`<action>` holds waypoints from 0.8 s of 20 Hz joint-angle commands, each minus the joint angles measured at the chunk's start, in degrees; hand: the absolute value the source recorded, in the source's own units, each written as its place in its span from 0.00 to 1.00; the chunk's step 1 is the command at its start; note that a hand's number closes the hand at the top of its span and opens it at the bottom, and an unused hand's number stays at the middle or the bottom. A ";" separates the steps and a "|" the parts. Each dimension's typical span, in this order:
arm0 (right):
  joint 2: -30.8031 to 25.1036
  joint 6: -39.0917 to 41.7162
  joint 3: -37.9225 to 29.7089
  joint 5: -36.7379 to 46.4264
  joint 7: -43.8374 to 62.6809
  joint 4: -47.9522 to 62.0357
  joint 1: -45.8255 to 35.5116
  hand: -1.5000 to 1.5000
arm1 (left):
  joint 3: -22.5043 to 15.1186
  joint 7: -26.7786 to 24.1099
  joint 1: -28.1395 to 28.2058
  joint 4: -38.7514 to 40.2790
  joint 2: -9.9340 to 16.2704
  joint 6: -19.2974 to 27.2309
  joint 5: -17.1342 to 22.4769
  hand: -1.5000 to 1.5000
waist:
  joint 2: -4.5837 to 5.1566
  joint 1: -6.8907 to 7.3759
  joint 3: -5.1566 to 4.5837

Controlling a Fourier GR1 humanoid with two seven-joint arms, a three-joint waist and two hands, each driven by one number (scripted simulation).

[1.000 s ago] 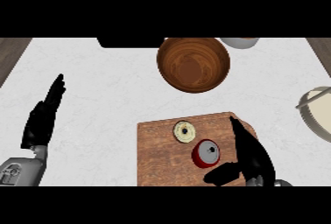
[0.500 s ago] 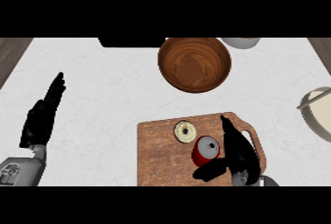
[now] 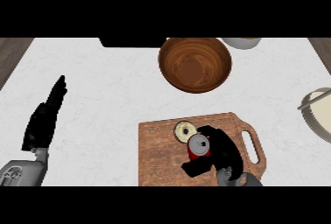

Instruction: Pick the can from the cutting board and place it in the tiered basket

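A red can [image 3: 197, 145] with a silver top stands upright on the brown cutting board [image 3: 158, 153] at the lower middle. My right hand [image 3: 225, 151] comes up from the bottom edge and curls round the can's right side, with the thumb below the can. It hides most of the can's body. The round wooden bowl [image 3: 195, 64] sits beyond the board near the top. At the left my left hand [image 3: 44, 122] rests open with its fingers pointing up, far from the board.
A small pale ring-shaped item [image 3: 185, 129] lies on the board just above and left of the can. A pot [image 3: 318, 114] shows at the right edge. A white bowl [image 3: 242, 42] and a dark object [image 3: 132, 42] sit along the top.
My right hand has moved left against the can and curled its fingers and thumb round it. The left hand has stayed still.
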 commanded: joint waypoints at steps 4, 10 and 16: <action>0.63 8.84 4.35 3.36 9.96 2.95 -5.00 1.00 | -0.05 0.55 -2.10 0.90 -0.77 0.13 -1.28 0.50 | 0.19 -0.10 0.08; 2.87 2.51 0.40 2.07 9.18 0.02 -3.02 1.00 | 1.47 3.37 -2.33 -1.46 0.00 -2.31 -0.08 0.50 | 0.13 -0.23 0.14; 2.93 -0.34 -0.17 8.01 12.49 -8.98 -3.19 1.00 | 1.50 1.45 -2.64 1.72 -2.22 0.13 -2.03 0.50 | 0.04 -0.82 0.09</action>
